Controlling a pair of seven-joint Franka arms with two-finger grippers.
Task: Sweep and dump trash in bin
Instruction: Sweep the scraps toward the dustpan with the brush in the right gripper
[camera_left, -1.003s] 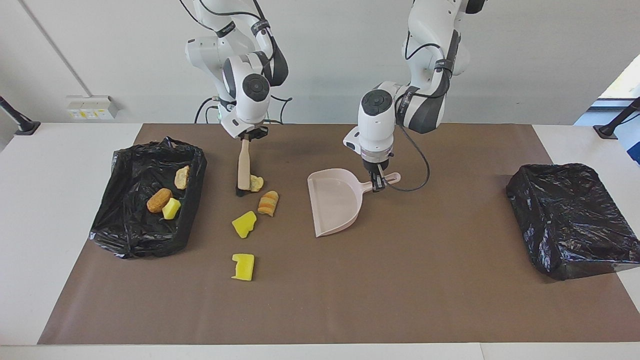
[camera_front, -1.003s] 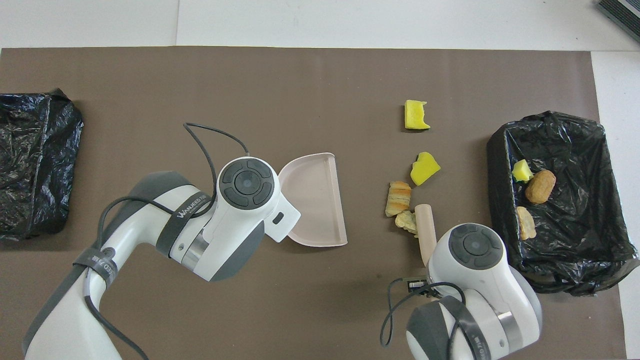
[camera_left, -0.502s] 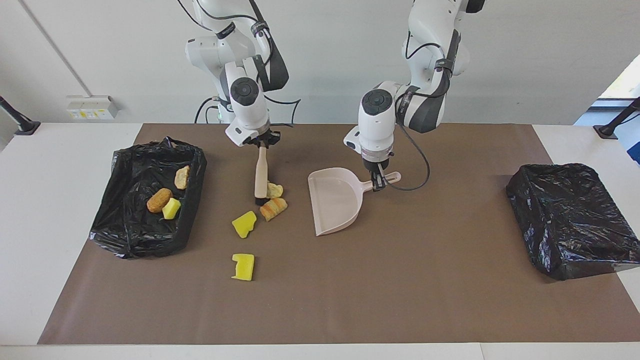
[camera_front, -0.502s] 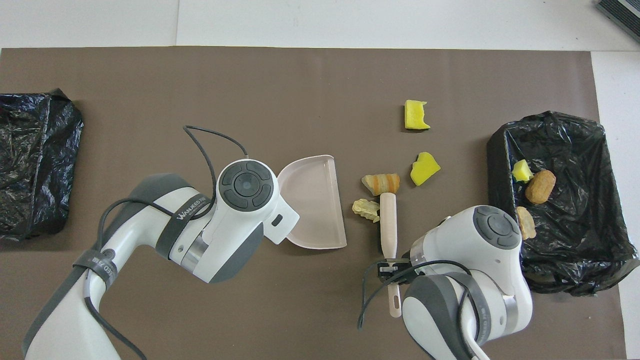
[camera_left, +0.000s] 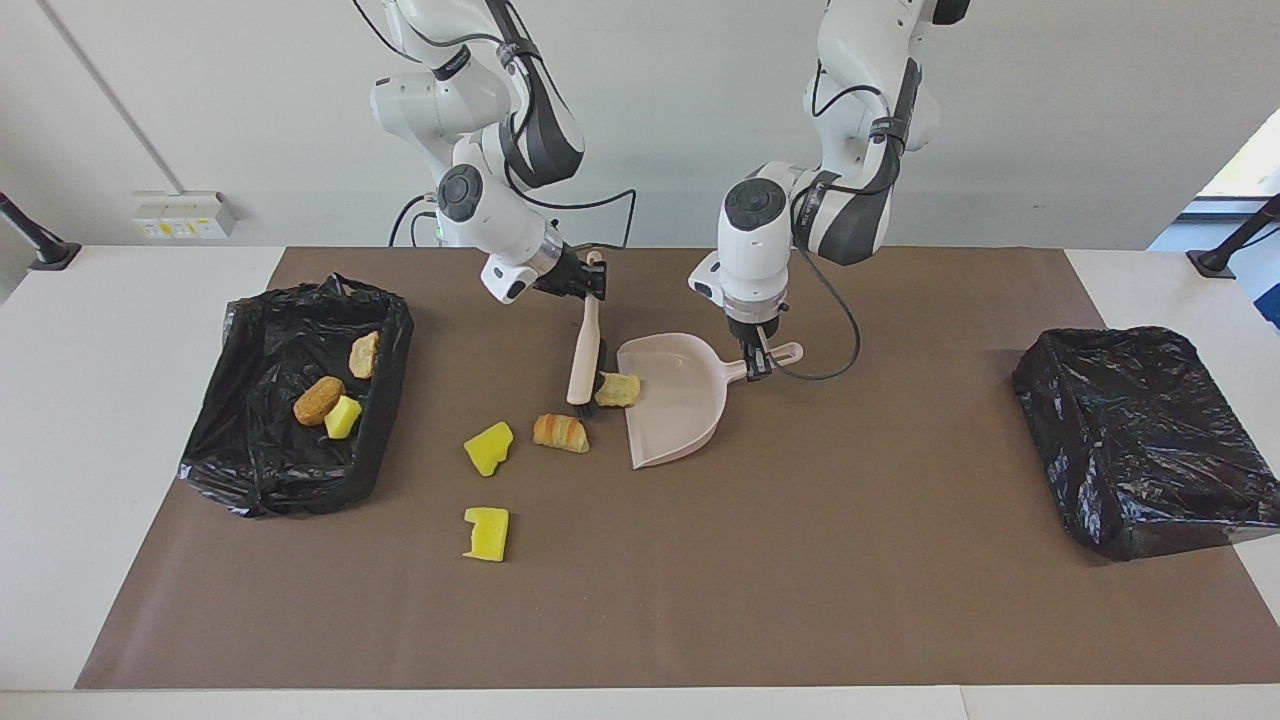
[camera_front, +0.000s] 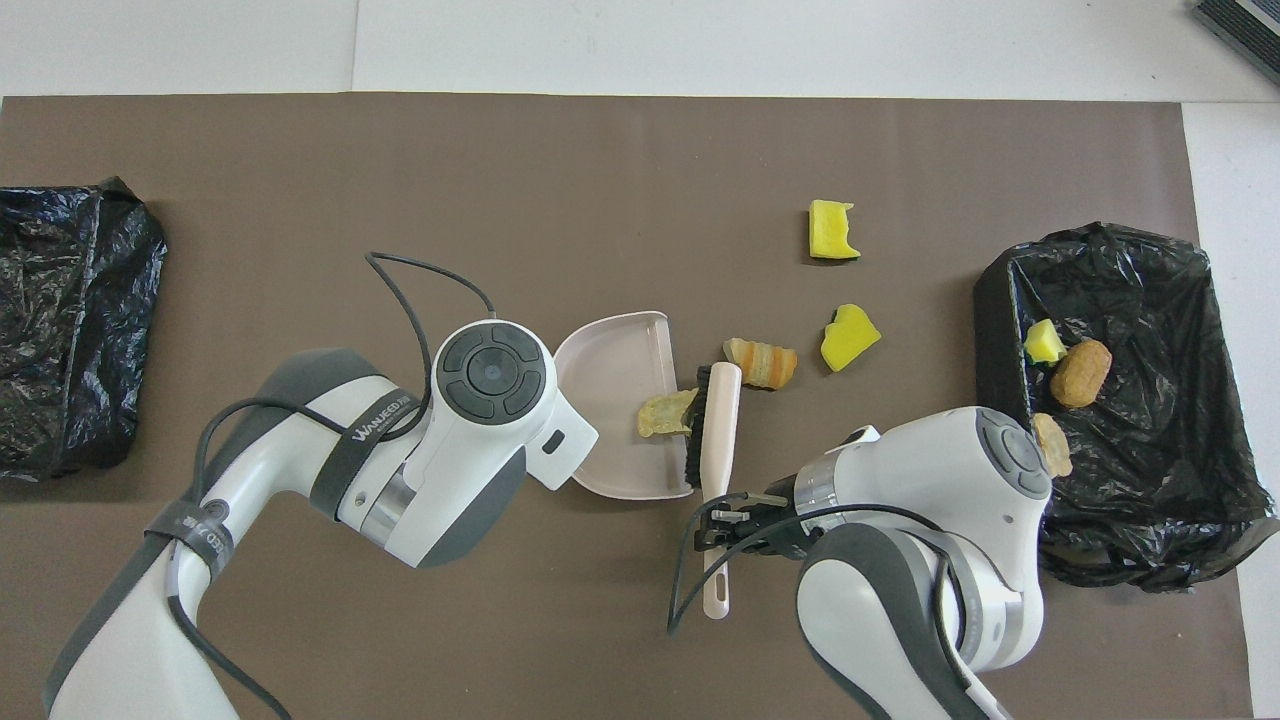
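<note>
As brush (camera_left: 585, 350) swings in from bin (camera_left: 300, 400) end, right gripper (camera_left: 590, 283) clamped on its handle, pale scrap (camera_left: 618, 389) now at dustpan (camera_left: 672, 400) lip; striped piece (camera_left: 561, 433) left short; left gripper (camera_left: 757, 365) clamps pan handle; second pass likely needed

We see a white table (camera_left: 60, 450) with a brown sheet (camera_left: 800, 580) laid flat over most of its top; bare white margins show at both ends and along the edge farthest from the robots. Black angled brackets sit on the table's two corners nearest the robots, one at the right arm's end (camera_left: 35, 245), one at the left arm's end (camera_left: 1235, 245). A socket plate (camera_left: 185, 215) is on the wall toward the right arm's end, with a thin conduit (camera_left: 100, 90) running diagonally above it. A window (camera_left: 1250, 165) is at the left arm's end.
</note>
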